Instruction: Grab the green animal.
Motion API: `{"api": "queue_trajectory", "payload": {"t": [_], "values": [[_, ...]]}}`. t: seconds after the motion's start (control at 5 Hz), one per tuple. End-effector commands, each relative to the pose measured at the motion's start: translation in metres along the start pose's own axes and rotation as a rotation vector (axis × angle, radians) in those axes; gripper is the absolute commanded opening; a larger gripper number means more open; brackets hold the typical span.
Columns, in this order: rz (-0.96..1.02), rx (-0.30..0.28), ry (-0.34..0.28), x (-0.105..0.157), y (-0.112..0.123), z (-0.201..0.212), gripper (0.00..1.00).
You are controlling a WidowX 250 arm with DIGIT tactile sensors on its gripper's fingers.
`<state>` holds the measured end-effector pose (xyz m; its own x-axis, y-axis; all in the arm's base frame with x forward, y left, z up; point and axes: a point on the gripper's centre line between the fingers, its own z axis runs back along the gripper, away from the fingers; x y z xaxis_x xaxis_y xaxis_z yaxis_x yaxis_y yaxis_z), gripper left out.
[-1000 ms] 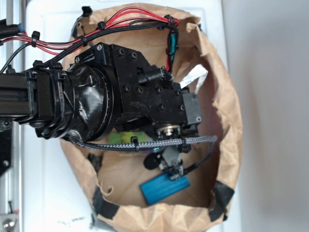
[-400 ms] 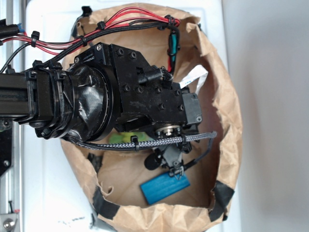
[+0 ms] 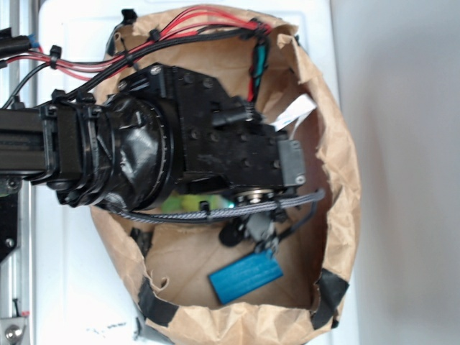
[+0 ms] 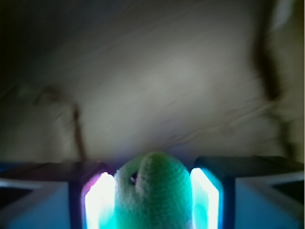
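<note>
The green animal [image 4: 155, 191] fills the gap between my two glowing pads [image 4: 97, 200] in the wrist view, its fuzzy green body touching both. My gripper [image 4: 152, 179] is shut on it. In the exterior view the arm's black wrist housing [image 3: 215, 144] covers the gripper itself. Only a yellow-green strip of the green animal [image 3: 188, 204] peeks out below the housing, behind a braided cable.
Everything sits inside a wide crumpled brown paper bag [image 3: 338, 180] with raised torn edges all around. A blue rectangular block [image 3: 246, 277] lies flat on the bag floor in front of the arm. Red and black cables [image 3: 194, 25] run over the bag's back rim.
The arm's wrist housing has shifted slightly right and looks a little larger, and the cables moved with it. The wrist view is motion-blurred. The blue block has stayed in place.
</note>
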<state>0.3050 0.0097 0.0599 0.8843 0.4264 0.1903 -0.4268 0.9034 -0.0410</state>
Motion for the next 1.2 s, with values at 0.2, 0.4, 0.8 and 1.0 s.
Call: {"api": "queue_trajectory", "payload": {"t": [0.2,0.4,0.8,1.0], "values": [[-0.096,-0.182,0.032,0.039,0.019,0.12,0.0],[-0.131,-0.204,0.012,0.033,0.027,0.134,0.0],[-0.209,-0.196,-0.087,0.008,0.031,0.147,0.0],[-0.252,-0.174,-0.096,-0.002,0.023,0.149,0.0]]}}
